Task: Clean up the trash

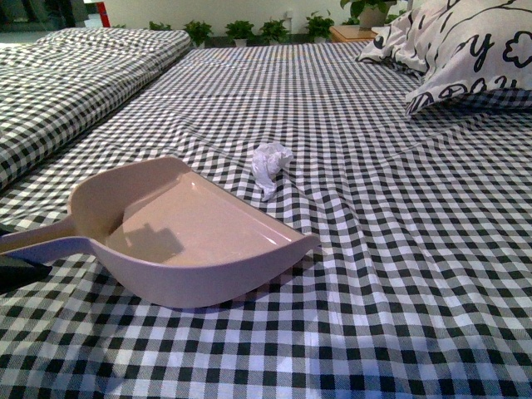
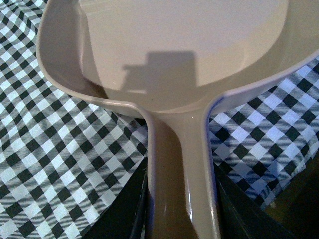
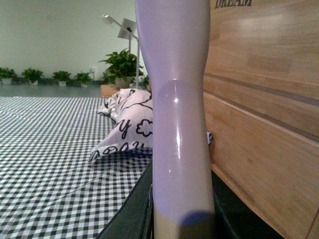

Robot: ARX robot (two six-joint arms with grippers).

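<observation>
A small crumpled wad of white tissue, the trash [image 1: 271,164], lies on the black-and-white checked bedcover, just beyond the dustpan's open mouth. The pinkish dustpan [image 1: 193,233] is held just above the cover at the near left and is empty. My left gripper [image 2: 180,219] is shut on the dustpan handle [image 2: 177,174]; in the front view only a dark part of it shows at the left edge [image 1: 21,268]. My right gripper [image 3: 182,219] is shut on the pale brush handle [image 3: 177,109], which stands upright; it is out of the front view. The brush head is hidden.
A black-and-white patterned pillow [image 1: 465,50] lies at the far right, also in the right wrist view [image 3: 127,127]. A wooden headboard [image 3: 264,114] stands close beside the brush handle. A second checked bed [image 1: 75,66] lies at the left. Potted plants [image 1: 241,32] line the far wall.
</observation>
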